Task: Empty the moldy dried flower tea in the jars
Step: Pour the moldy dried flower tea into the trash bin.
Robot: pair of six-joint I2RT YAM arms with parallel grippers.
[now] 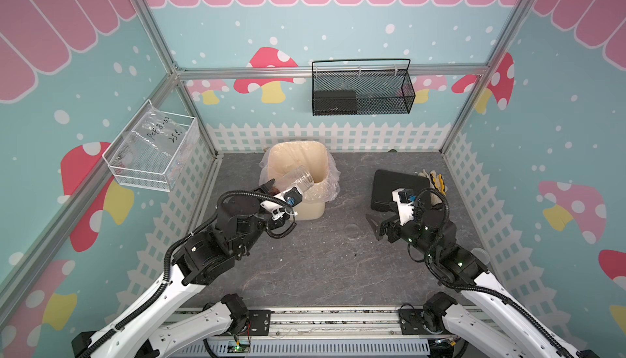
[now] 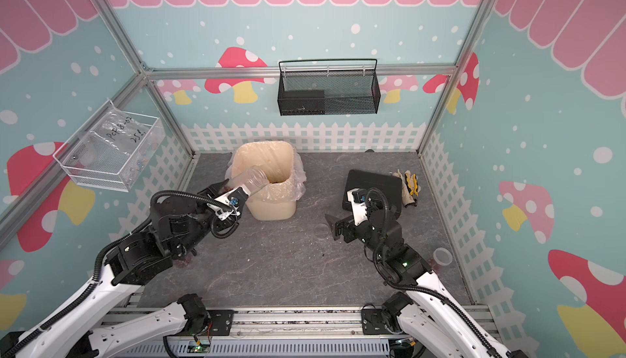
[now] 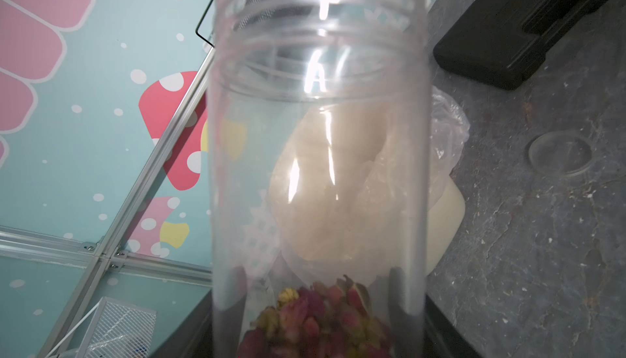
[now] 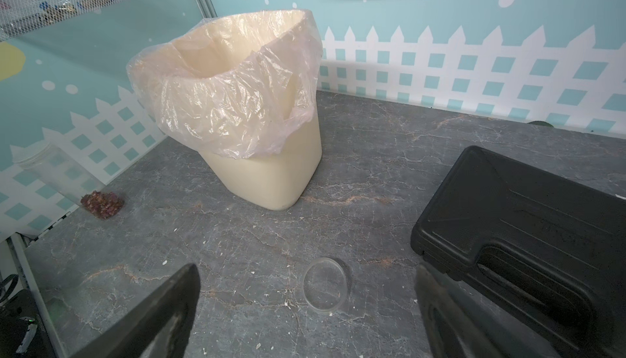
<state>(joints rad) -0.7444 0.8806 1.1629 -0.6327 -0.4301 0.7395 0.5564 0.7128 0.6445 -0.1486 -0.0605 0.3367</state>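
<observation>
My left gripper point(image 1: 283, 193) is shut on a clear jar point(image 1: 298, 178) near its base, holding it tilted with its open mouth over the near-left rim of the cream bin point(image 1: 313, 209). The moldy dried flower tea point(image 3: 315, 319), reddish-pink and yellowish buds, sits bunched at the jar's point(image 3: 318, 136) base between my dark fingers point(image 3: 233, 298). In the right wrist view tea point(image 4: 101, 204) shows inside another jar on the table at the left. A third jar point(image 2: 442, 256) stands upright by the right wall. My right gripper point(image 1: 376, 227) hangs open and empty over the table, near a clear lid point(image 4: 325, 290).
A black case point(image 1: 399, 188) lies at the right with work gloves point(image 1: 435, 182) beyond it. The bin's plastic liner point(image 4: 237, 102) drapes over its rim. A black mesh basket point(image 1: 362, 88) hangs on the back wall and a white wire basket point(image 1: 152, 149) on the left wall.
</observation>
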